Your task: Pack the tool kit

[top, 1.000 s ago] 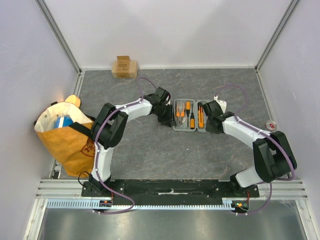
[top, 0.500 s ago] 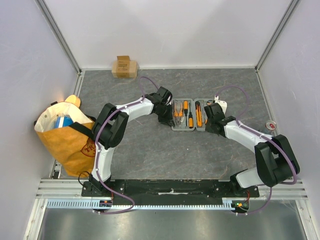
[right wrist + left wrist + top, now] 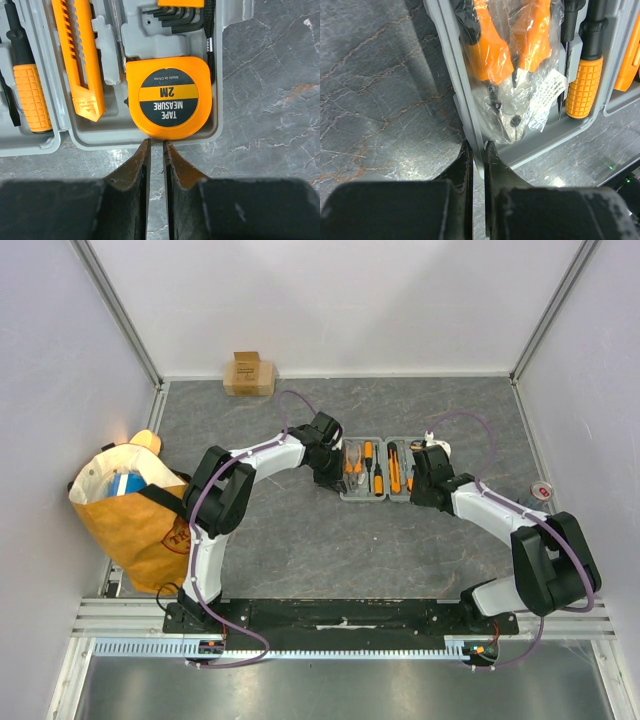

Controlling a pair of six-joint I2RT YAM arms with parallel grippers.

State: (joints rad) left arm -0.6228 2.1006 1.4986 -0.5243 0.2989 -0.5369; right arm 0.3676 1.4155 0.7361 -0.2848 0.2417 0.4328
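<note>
Left pincer (image 3: 478, 146) clamped on tool kit (image 3: 451, 60) wall, right pincer (image 3: 155, 145) narrow beside tape measure (image 3: 168, 97) (whether gripping, can't tell).

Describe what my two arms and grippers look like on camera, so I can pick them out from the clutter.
The left arm and the right arm both have white links with chunky black joints, and a purple cable loops alongside. The left gripper and the right gripper have black, tapering fingers with scuffed edges.
</note>
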